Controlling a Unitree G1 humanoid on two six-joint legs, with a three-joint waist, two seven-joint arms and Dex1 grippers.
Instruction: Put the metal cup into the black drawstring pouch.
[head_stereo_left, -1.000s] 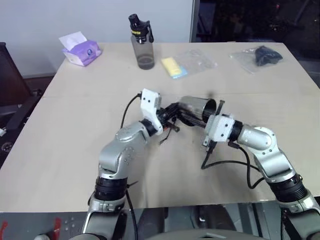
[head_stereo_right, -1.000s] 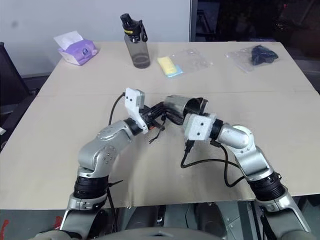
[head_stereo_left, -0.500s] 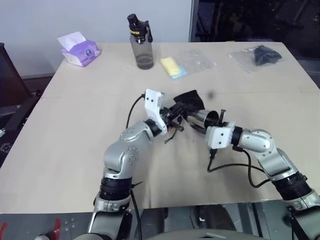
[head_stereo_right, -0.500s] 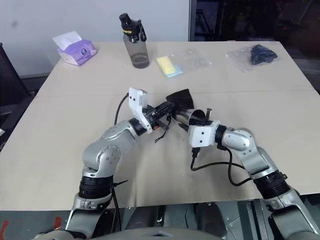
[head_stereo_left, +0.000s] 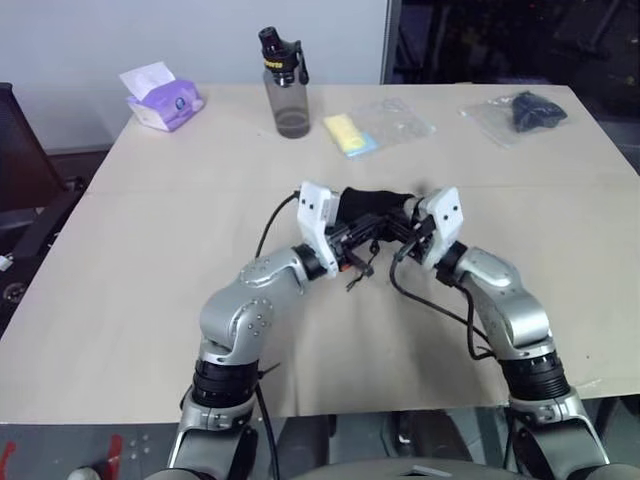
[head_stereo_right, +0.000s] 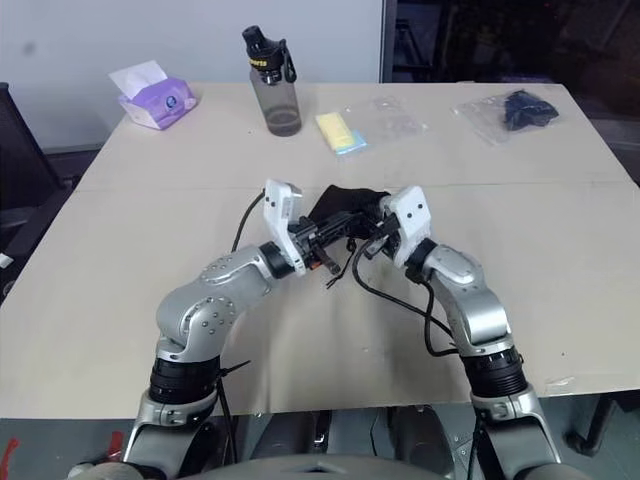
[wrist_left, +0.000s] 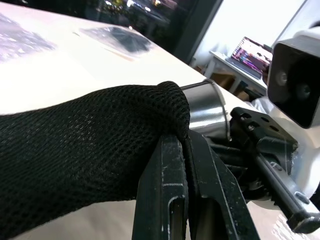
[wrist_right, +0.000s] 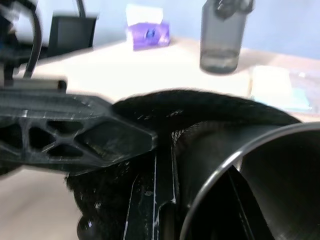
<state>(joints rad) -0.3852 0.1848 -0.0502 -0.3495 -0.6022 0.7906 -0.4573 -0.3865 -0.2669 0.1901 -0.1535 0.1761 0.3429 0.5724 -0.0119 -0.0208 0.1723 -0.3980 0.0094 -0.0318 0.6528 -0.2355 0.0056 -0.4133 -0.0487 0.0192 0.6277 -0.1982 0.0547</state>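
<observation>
Sideways, metal cup seemingly half inside black drawstring pouch; left tool pinches pouch; right tool clamps cup.

The pouch was black mesh, the cup shiny silver, the table pale beige, the tissue pack purple, the bottle smoky grey with black cap.

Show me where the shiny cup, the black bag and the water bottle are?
Cup (wrist_left: 205, 107), left wrist view, its steel side.
Bag (wrist_left: 85, 137), left wrist view, its mesh cloth.
Water bottle (head_stereo_left: 288, 100), left eye view, its grey body.
</observation>
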